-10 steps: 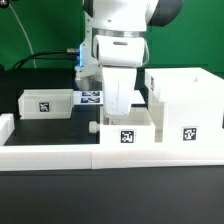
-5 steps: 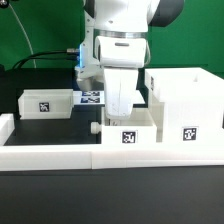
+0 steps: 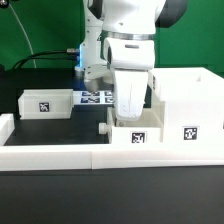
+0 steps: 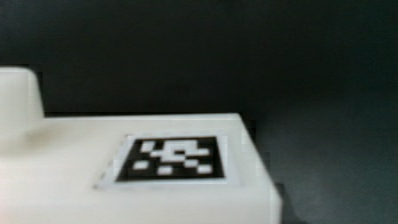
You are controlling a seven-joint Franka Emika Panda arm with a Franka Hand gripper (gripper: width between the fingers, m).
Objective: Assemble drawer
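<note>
A small white tray [image 3: 134,136] with a square tag on its front stands at the middle, against the long border wall. My gripper [image 3: 130,112] reaches down into it from above and looks shut on its back wall; the fingertips are hidden behind the tray's wall. The tall open box shell [image 3: 186,104] stands just to the exterior view's right of this tray, almost touching it. A second shallow tray [image 3: 45,103] lies at the exterior view's left. The wrist view shows only the held tray's white face and tag [image 4: 173,158] up close, with no fingers in sight.
The long low white border wall [image 3: 55,152] runs along the front of the table. The marker board [image 3: 95,97] lies flat behind the gripper, between the left tray and the box shell. A green backdrop and cables are at the back.
My gripper and the small tray have moved together toward the exterior view's right, closer to the box shell. The left tray has not moved; the box shell has shifted slightly.
</note>
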